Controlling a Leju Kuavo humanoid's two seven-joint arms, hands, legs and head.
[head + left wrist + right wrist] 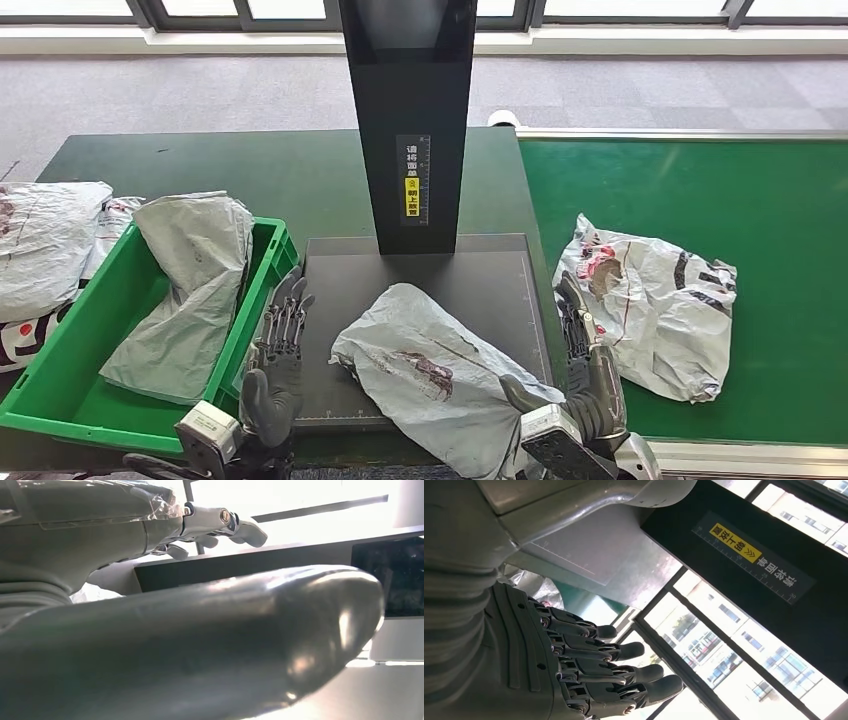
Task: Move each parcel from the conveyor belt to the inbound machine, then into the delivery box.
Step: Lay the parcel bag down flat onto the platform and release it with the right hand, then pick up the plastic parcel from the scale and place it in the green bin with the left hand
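Operator: Parcel position and hand state, please.

Technician: Grey parcel (430, 385) lies flat on the platform of the inbound machine (330, 290), its near end overhanging the platform's front edge. Left hand (275, 365) stands just beside the parcel's left end, fingers straight and apart, holding nothing. Right hand (590, 365) stands at the platform's right edge, fingers extended, holding nothing; its thumb appears to be at the parcel's near corner, contact not certain. A second parcel (650, 305) waits on the conveyor belt (770, 200). A third parcel (185, 290) rests in the green delivery box (60, 400), draped over its far rim.

Operator: Failure risks from this state?

Technician: Judgement only. The bag is soft and slack, so a grasp at one end may let the rest sag and drag across the platform. The overhanging end may slide off toward the robot if nudged. The box is partly occupied, so a new parcel may land on the rim and slip out.

Operator: Legible markings?

Technician: The machine's black column (408, 110) carries a vertical label (412, 180): white Chinese characters beside a ruler scale, and a yellow tag below. The parcels' printing, red and dark, is too crumpled to read.
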